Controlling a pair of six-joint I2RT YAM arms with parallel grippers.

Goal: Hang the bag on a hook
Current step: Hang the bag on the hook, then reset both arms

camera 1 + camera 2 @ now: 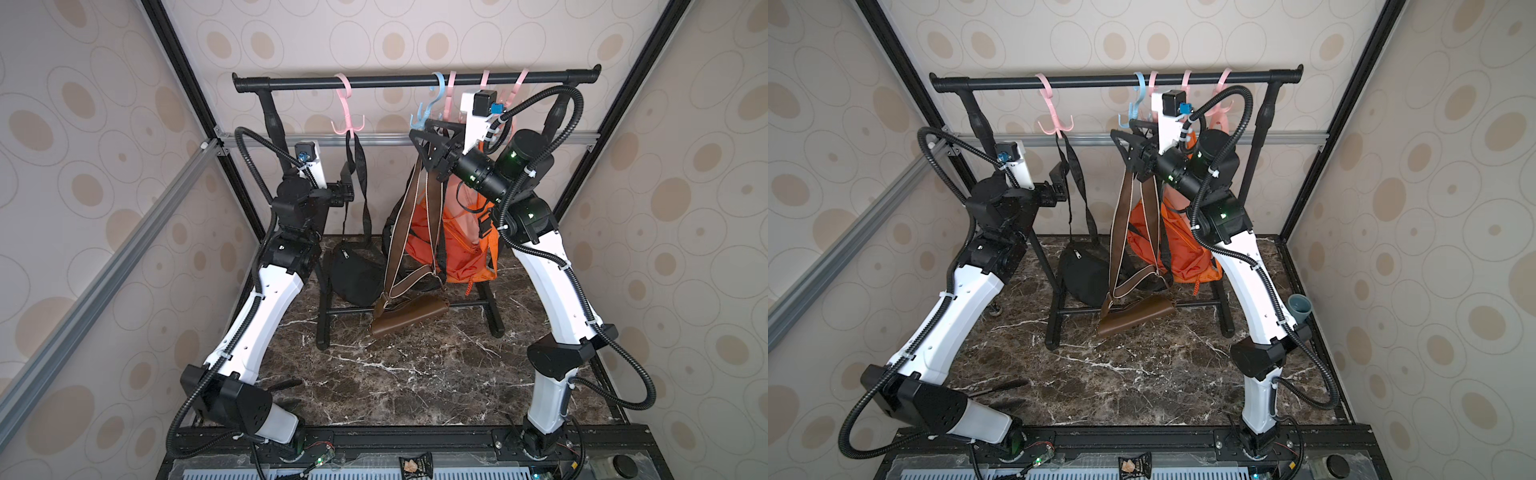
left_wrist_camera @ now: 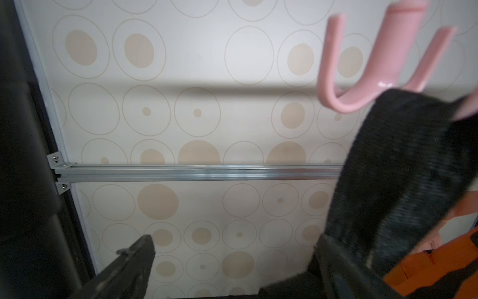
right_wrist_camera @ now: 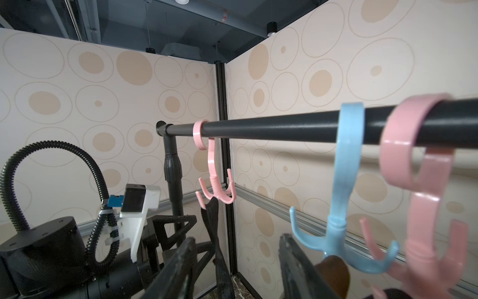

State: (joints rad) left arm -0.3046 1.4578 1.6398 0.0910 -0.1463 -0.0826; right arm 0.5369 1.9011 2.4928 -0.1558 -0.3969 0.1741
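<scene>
Risk: the strap point(image 1: 399, 232) of the brown bag point(image 1: 409, 318) slips off the blue hook point(image 3: 346, 181).
The left end effector point(image 2: 234, 239) and right end effector point(image 3: 238, 240) stand apart, empty; the bag's body rests on the surface point(image 1: 415, 374) (little weight on the strap), so a withdrawing finger could lift it off.

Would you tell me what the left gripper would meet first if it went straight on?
Likely the back wall, near its aluminium rail; the open left gripper frames nothing nearer. The black strap hangs beside one finger, probably clear.
</scene>
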